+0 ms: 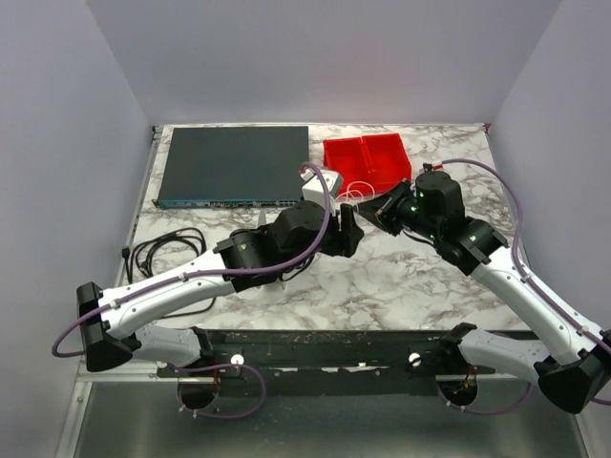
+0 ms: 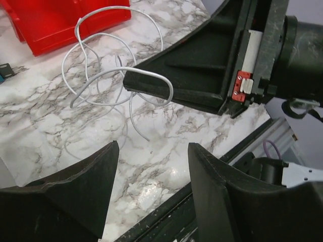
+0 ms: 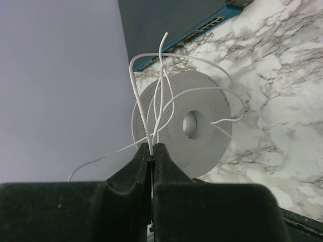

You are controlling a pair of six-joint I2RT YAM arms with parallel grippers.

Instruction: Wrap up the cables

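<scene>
The cable (image 2: 103, 65) is a thin white wire in a loose tangle of loops in the air above the marble table, in front of the red bins (image 1: 368, 160). It also shows in the top view (image 1: 356, 191). My right gripper (image 3: 152, 147) is shut on several strands of the cable (image 3: 151, 108) and holds them well above the table. It shows in the top view (image 1: 380, 207) and in the left wrist view (image 2: 130, 80). My left gripper (image 2: 151, 154) is open and empty, just short of the tangle. In the top view (image 1: 349, 229) it faces the right gripper.
A round white perforated disc (image 3: 189, 126) lies behind the held strands, mostly hidden under the left arm in the top view (image 1: 320, 183). A dark network switch (image 1: 234, 164) lies at the back left. Thick black cords (image 1: 162, 253) lie at the left. The table's front rail (image 1: 325, 348) is near.
</scene>
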